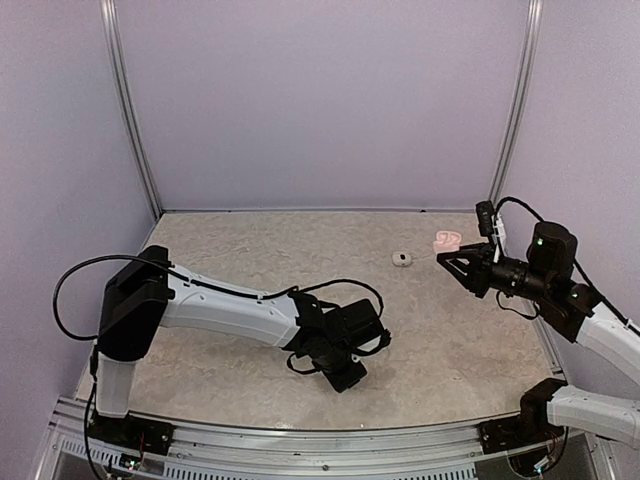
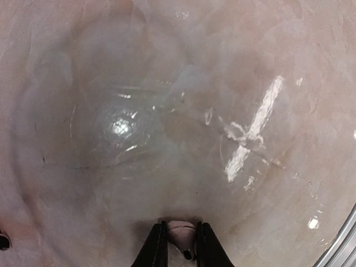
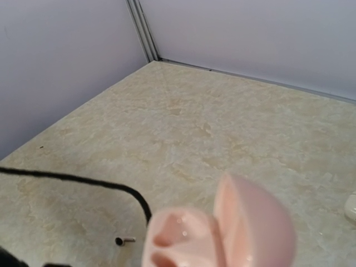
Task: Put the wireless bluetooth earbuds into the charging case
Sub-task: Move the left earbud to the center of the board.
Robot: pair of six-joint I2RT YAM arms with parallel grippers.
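Note:
My left gripper is shut on a tiny pinkish earbud, just above the marbled table; in the top view it sits low near the table's middle front. My right gripper is at the right, pointing left, and holds a pink charging case above the table. In the right wrist view the case is close and blurred, its lid open and two empty wells showing; my own fingers are hidden there. A small white earbud-like piece lies on the table left of the right gripper, and shows at the right wrist view's edge.
Lilac walls with metal corner posts enclose the table on three sides. A black cable loops from the left arm over the table. A small metal pin lies on the table near it. A metal rail runs along the front edge.

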